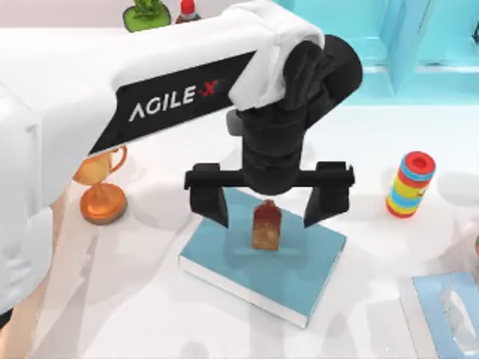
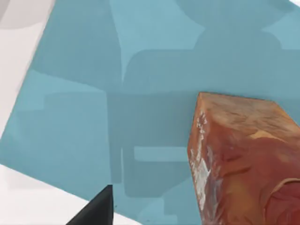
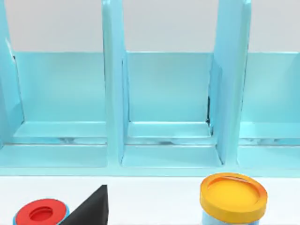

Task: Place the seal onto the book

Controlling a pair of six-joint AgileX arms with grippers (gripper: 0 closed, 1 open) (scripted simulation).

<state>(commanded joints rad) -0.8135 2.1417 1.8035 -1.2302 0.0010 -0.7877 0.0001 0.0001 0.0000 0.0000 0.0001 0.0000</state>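
Left of the left arm's jaws (image 1: 269, 203) stands an orange-gold trophy (image 1: 102, 191) on the worktop (image 1: 135, 299), well apart from the work. The jaws hang spread wide above the book (image 1: 266, 262), one finger (image 1: 210, 196) on each side of the seal (image 1: 266, 226) and neither touching it. The seal stands upright on the teal cover, directly under the jaws and between them, nearer the book's far edge than its near one. By the look of it the placing itself is done: the seal rests on the book and the grip has let go. What seems left is only for the arm to lift clear without knocking the stamp.

Right of the jaws, a striped cylinder (image 1: 411, 184) stands well apart, and a light-blue tissue box (image 1: 450, 310) lies at the worktop's right corner.

The top view gives the whole layout and the clear gap between fingers and seal. The left wrist view adds what that one cannot: close up, the seal's tan-brown side (image 2: 239, 159) sits against the book's cover (image 2: 84, 117) with the jaws' shadow cast on the teal around it, and one dark fingertip (image 2: 96, 211) stands apart from the block.

The right wrist view looks elsewhere: a teal shelf (image 3: 164, 108) with upright dividers, a yellow-lidded jar (image 3: 233, 193) and a red-topped cylinder (image 3: 42, 213). One dark fingertip (image 3: 91, 206) of the right arm's jaws shows there; whether they are wide or narrow cannot be told.
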